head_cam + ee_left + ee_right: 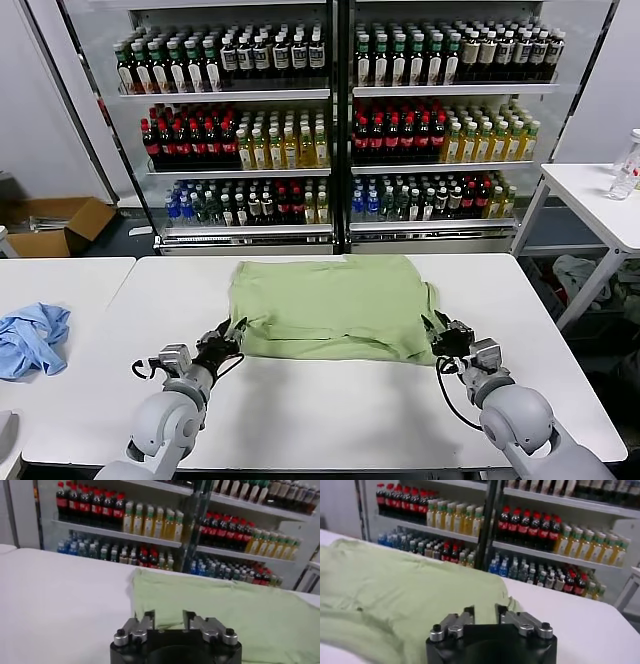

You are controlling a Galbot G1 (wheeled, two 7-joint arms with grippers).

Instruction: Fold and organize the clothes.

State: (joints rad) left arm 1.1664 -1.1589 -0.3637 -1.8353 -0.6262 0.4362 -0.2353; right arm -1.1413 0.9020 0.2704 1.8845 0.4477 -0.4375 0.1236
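Both hands, left hand [232, 333] and right hand [437, 330], spread at the near corners of the limp, light, soft green fabric shirt [330, 305] — pinch those corners.

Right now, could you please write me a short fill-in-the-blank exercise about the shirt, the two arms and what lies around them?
1. The green shirt lies spread on the ____ table.
2. The left gripper and the right gripper sit at the shirt's near corners, both with jaws ____.
3. The blue cloth lies on the neighbouring table to the robot's ____.
4. Behind the table, the shelves are stocked with ____.

Missing words: white; open; left; bottles
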